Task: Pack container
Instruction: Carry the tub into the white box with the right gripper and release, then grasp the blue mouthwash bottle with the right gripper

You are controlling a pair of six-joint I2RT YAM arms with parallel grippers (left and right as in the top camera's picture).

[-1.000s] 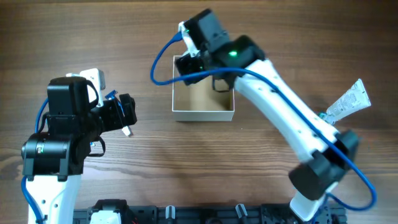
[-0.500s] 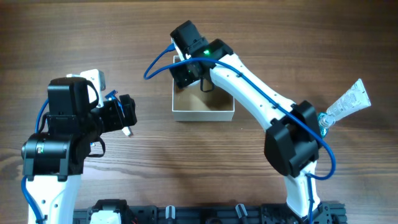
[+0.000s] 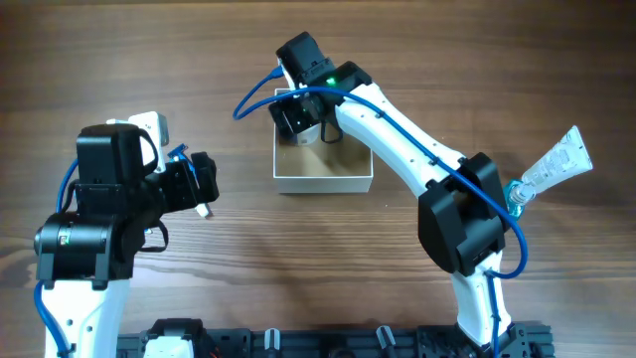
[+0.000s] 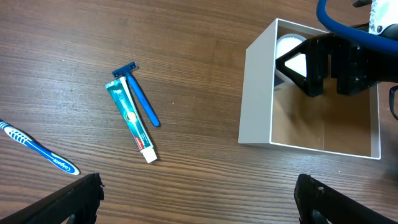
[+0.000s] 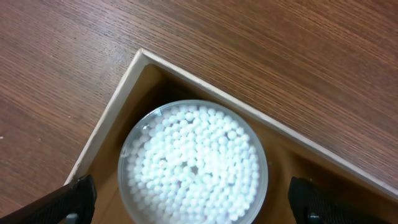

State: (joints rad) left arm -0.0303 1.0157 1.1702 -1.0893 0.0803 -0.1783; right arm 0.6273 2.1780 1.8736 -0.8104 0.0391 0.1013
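1. Two arms work at a wooden table [image 3: 497, 60]. The container [image 3: 324, 182], a white-walled square box with a tan inside, sits on it past the middle.
2. Over the container's far left corner hangs the right gripper [image 5: 195, 202]. Its fingers [image 5: 79, 198] are spread wide on either side of a round clear tub [image 5: 194, 163] packed with white cotton-swab tips. The tub sits in that corner, and the fingers do not press it.
3. Off to the left, the left gripper [image 4: 199, 202] hovers over the table, fingers wide apart and holding nothing.
4. Left of the container lie a toothpaste tube [image 4: 132, 119] and a blue razor [image 4: 140, 98] just beside it, with a blue-and-white toothbrush [image 4: 37, 148] well apart. The print on tube and brush handle is too small to read.
5. Far to the right lies a clear tube with a blue cap [image 3: 555, 164].
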